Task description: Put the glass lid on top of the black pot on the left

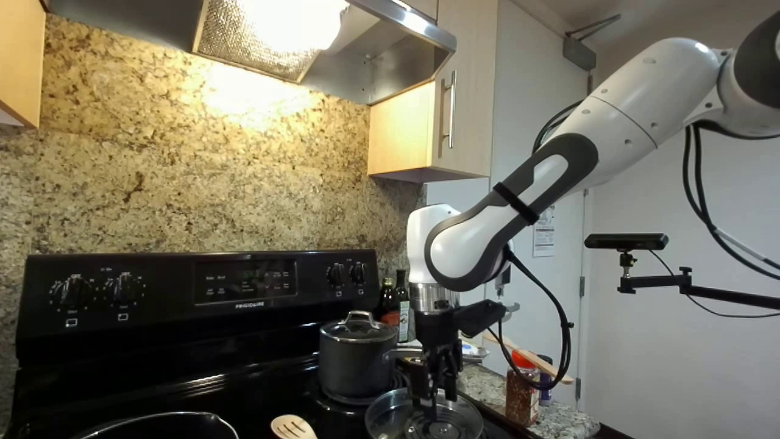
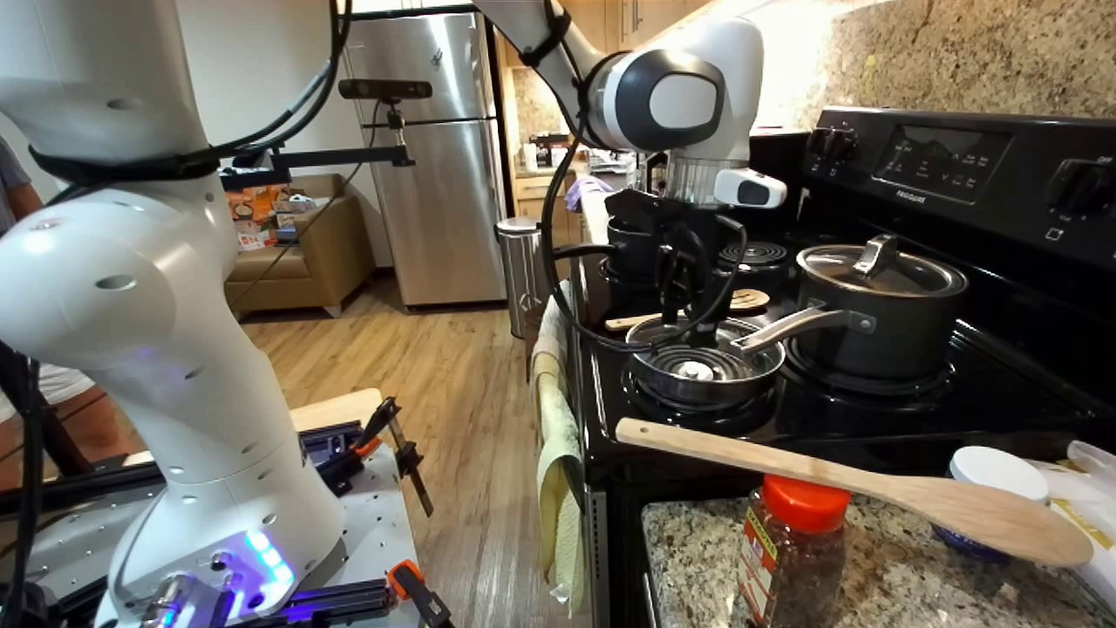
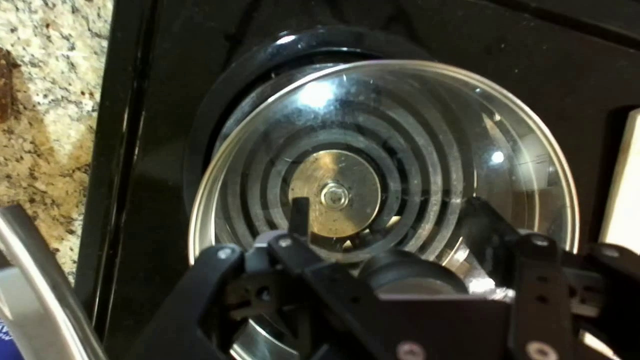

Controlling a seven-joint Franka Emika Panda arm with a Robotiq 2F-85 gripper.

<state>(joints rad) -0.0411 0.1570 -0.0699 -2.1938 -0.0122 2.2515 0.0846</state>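
Observation:
The glass lid (image 1: 390,414) with a shiny rim lies at the burner nearest the granite counter. It also shows in an exterior view (image 2: 737,375) and in the wrist view (image 3: 390,125). My gripper (image 1: 437,399) points down at the lid's middle. In the wrist view my gripper (image 3: 389,215) is open, fingers spread over the glass. A dark round shape, seemingly the knob (image 3: 410,272), sits between them, with a gap to one finger. Only the rim of the black pot (image 1: 164,417) shows at the lower left. It seems to stand behind my gripper (image 2: 632,249), partly hidden.
A taller grey steel pot (image 1: 356,363) with its own lid stands close behind, its handle (image 2: 802,327) reaching toward the glass lid. A slotted wooden spoon (image 1: 294,427) lies between lid and black pot. A wooden spatula (image 2: 854,475) and a red-capped jar (image 2: 798,558) are at the counter.

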